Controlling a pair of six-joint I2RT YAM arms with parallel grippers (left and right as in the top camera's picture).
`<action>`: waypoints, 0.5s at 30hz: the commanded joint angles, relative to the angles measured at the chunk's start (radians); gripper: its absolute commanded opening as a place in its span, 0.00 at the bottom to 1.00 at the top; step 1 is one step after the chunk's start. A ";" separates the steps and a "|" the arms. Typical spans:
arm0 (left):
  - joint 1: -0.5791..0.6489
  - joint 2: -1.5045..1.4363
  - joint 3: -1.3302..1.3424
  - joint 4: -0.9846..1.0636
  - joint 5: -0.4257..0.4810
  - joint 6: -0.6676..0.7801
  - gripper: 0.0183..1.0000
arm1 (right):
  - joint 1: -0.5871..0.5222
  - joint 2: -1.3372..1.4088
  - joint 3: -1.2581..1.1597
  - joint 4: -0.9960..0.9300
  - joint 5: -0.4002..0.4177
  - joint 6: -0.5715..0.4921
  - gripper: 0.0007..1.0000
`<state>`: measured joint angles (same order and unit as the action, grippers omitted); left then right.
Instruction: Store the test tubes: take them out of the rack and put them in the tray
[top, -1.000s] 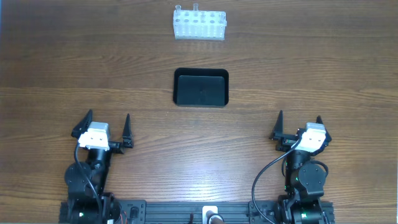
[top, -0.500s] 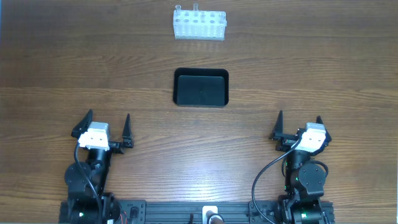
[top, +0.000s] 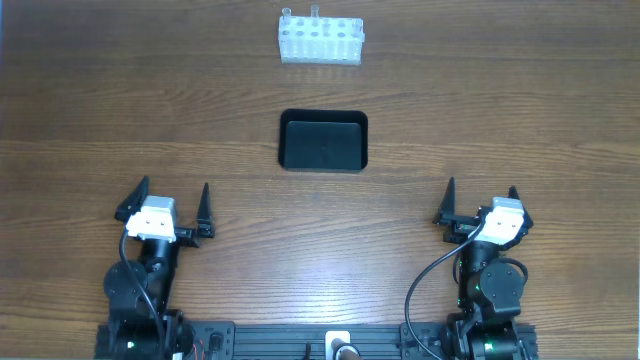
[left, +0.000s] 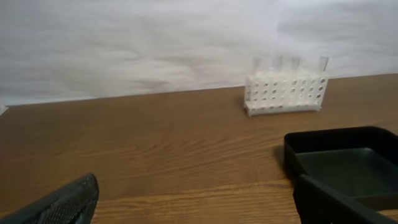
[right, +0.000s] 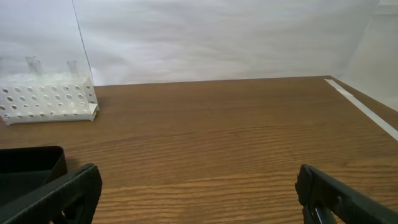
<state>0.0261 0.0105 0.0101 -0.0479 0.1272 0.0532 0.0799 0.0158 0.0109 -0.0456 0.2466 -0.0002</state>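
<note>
We've got our left arm (top: 140, 280) folded back over its base, and the left gripper (top: 174, 185) sits low with its fingers (left: 68, 202) spread wide, tips pointing forward. Over on our right, the right arm (top: 488, 278) is tucked the same way, and the right gripper (top: 481, 187) holds its jaws just as far apart.

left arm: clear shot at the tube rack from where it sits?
Probably yes. The left gripper sits open near its base, and nothing stands on the table between it and the rack; the tray lies beside that line. Reach length I cannot judge.
</note>
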 joint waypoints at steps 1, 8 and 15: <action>-0.024 0.068 -0.002 0.156 0.048 -0.018 1.00 | 0.000 -0.009 -0.006 -0.003 0.013 0.002 0.99; -0.061 0.449 0.045 0.578 0.048 -0.093 1.00 | 0.000 -0.009 -0.006 -0.003 0.013 0.002 0.99; -0.125 0.891 0.286 0.666 0.037 -0.095 1.00 | 0.000 -0.009 -0.006 -0.003 0.013 0.002 0.99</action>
<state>-0.0689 0.7910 0.1886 0.6033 0.1604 -0.0257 0.0799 0.0158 0.0109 -0.0471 0.2470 -0.0002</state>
